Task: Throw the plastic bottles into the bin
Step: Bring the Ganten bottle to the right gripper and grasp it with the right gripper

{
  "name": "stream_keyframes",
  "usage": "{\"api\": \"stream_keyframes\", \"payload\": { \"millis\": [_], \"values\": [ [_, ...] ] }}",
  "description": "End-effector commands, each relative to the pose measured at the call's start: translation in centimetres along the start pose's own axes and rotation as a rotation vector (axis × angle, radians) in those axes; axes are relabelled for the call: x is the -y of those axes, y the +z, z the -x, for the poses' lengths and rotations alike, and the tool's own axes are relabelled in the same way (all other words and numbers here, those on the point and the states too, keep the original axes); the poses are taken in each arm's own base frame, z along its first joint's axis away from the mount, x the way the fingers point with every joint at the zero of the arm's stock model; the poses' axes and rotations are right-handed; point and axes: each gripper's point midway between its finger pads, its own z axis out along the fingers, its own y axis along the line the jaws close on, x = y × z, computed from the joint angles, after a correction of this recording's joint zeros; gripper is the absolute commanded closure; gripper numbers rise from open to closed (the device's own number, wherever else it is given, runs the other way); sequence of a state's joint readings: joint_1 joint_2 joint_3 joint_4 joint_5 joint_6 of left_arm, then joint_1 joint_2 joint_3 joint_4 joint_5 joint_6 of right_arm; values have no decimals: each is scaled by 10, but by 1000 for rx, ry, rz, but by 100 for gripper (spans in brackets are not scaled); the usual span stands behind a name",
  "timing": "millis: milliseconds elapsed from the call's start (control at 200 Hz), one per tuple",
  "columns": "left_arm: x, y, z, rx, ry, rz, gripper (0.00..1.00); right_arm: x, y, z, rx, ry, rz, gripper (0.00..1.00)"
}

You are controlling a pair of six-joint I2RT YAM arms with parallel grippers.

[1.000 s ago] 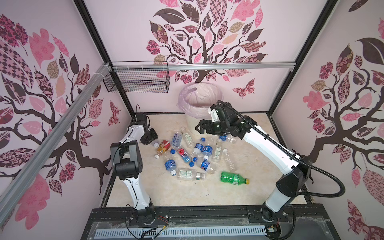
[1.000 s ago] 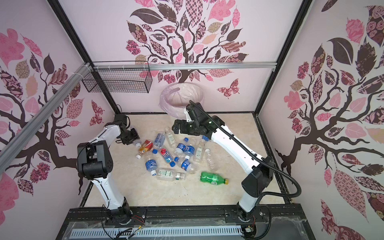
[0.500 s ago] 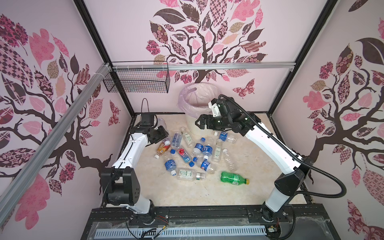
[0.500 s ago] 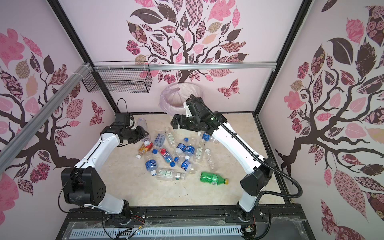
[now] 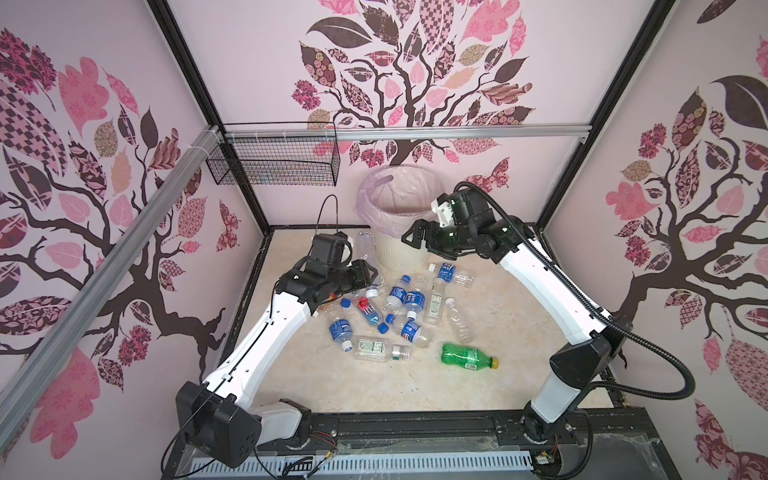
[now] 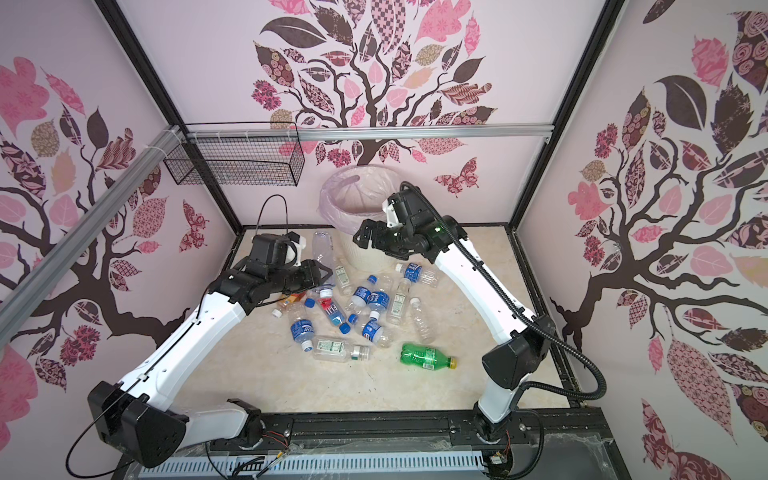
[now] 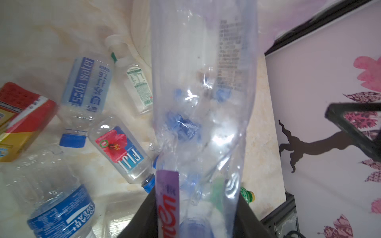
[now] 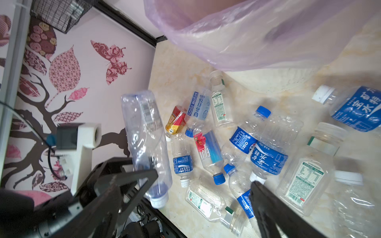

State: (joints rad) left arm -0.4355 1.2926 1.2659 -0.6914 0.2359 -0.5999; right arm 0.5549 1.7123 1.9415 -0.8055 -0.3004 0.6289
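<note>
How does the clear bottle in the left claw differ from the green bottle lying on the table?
The clear bottle is gripped near its cap by the left claw, off the table; the green bottle lies untouched on it, on its side. The clear bottle looks dented; the green bottle looks undented. The clear bottle's cap is whitish, the green bottle's yellow. Both are plastic and outside the bin.

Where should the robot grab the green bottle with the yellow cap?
Around the middle of its body, on the label, coming straight down from above. The green bottle lies flat on its side, apart from the other bottles, so the right hand could probably close across its round belly.
</note>
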Motion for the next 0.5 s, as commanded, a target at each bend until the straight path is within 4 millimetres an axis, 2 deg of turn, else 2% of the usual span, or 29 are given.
{"api": "stream_keyframes", "payload": {
  "millis": [0,70,195,495],
  "values": [
    [38,-12,2,40,68,-80,55,-17,-14,4,11,-6,59,1],
    [55,-11,-7,24,107,-110,55,-20,-13,5,7,-20,75,0],
    [73,-11,-12,11,143,-138,55,-22,-10,5,9,-26,93,2],
    [95,-13,-7,-5,153,-201,55,-25,3,-4,-19,-11,163,10]
  ]
}}
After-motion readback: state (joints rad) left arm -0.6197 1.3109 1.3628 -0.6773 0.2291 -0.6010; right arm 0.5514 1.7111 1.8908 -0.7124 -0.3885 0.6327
